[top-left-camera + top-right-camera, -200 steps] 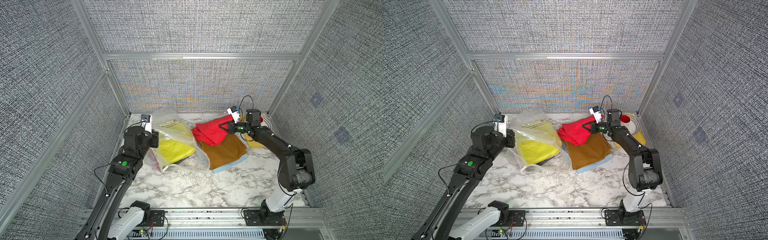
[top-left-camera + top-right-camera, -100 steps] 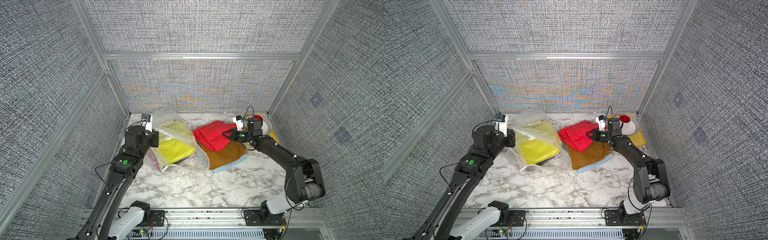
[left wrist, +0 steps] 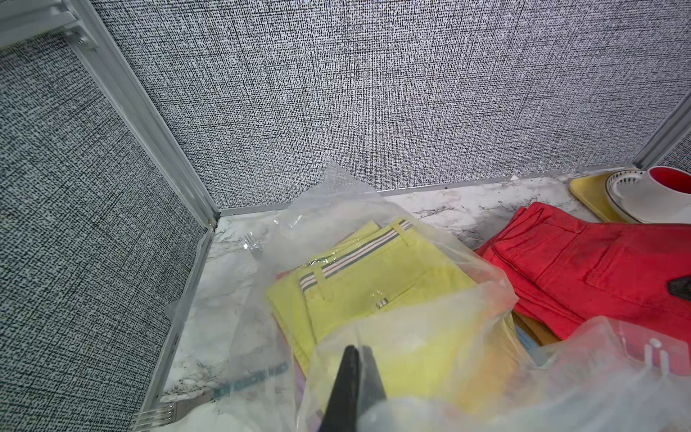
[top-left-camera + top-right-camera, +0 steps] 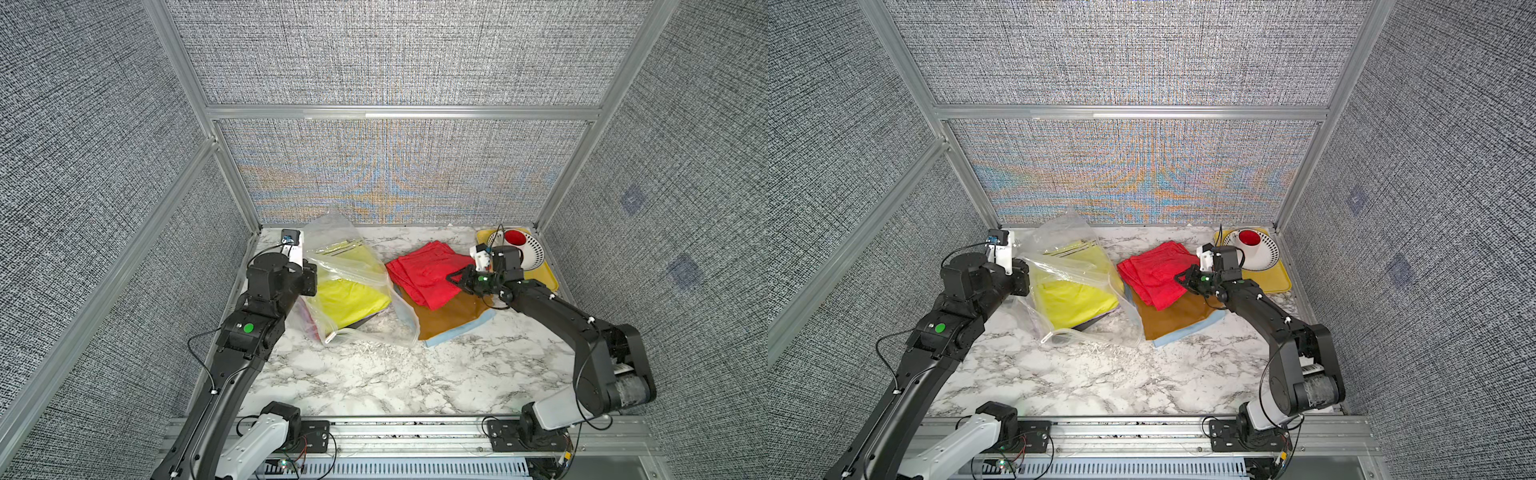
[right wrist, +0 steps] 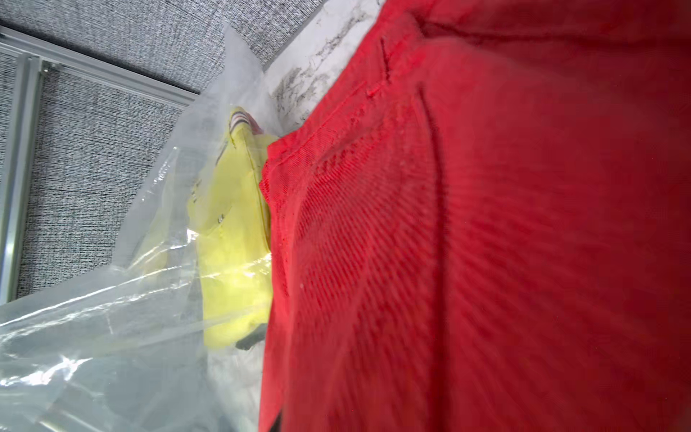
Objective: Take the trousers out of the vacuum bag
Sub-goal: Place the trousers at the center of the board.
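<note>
Showing a garment set down outside the bag; clock positions read from the centre of the tabletop (image 4: 374, 374) in a top view, 12 o'clock at the back wall (image 4: 395, 166). At 10 o'clock the left pincer (image 3: 354, 351) stays clamped on a fold of the vacuum bag (image 4: 332, 230); the yellow trousers (image 4: 349, 297) remain inside it, over darker layers seen only as slivers. At 1 o'clock the red trousers (image 4: 424, 270), held aloft a second ago, now lie on the mustard trousers (image 4: 449, 318) and light blue trousers (image 4: 434, 341), all outside the bag. The right pincer (image 4: 453, 277), jaws narrow, keeps its hold on the red pair's 3 o'clock edge. Judged progress: three pairs out, release pending, the yellow pair next. Hidden: the bag's valve, the count of garments under the yellow pair, and the right pincer's fingers, absent from the blurred right wrist view.
</note>
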`<state>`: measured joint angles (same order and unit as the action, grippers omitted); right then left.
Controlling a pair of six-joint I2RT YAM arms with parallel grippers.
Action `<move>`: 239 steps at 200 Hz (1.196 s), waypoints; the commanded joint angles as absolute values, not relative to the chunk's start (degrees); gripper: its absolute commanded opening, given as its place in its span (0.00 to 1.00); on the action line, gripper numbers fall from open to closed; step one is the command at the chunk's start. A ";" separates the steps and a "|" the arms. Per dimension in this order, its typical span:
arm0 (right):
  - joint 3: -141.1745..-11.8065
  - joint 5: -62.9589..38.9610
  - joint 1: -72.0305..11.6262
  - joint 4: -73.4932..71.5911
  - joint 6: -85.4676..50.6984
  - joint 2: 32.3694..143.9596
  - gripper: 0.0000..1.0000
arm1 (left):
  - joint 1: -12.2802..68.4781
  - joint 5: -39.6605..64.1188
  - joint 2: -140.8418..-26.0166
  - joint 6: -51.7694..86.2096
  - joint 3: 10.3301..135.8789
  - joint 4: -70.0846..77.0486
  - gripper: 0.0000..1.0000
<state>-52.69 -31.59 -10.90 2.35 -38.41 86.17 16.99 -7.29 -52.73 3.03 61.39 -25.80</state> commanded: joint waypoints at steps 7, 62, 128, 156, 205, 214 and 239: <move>-48.13 -28.30 -10.85 2.03 -38.18 83.15 0.20 | 16.87 -6.92 -53.09 3.23 61.59 -23.11 0.00; -41.74 -17.82 -12.58 5.08 -35.73 77.29 0.46 | 16.82 -6.47 -52.83 3.43 61.47 -23.03 0.00; -36.25 -16.11 -20.63 0.21 -37.53 71.11 0.69 | 16.87 -5.31 -53.25 3.95 61.79 -22.94 0.00; -35.16 -17.15 -23.88 -4.59 -40.32 72.51 0.72 | 16.85 -5.05 -53.35 4.04 61.79 -22.85 0.00; -36.31 -17.42 -29.37 -9.04 -42.43 76.81 0.73 | 16.89 -5.03 -53.09 4.11 61.61 -22.85 0.00; -36.41 -17.23 -30.06 -9.60 -42.72 76.86 0.73 | 16.87 -5.02 -53.09 4.13 61.59 -22.85 0.00; -36.58 -15.97 -31.44 -10.70 -43.02 76.21 0.73 | 16.87 -5.02 -53.26 4.13 61.45 -22.65 0.00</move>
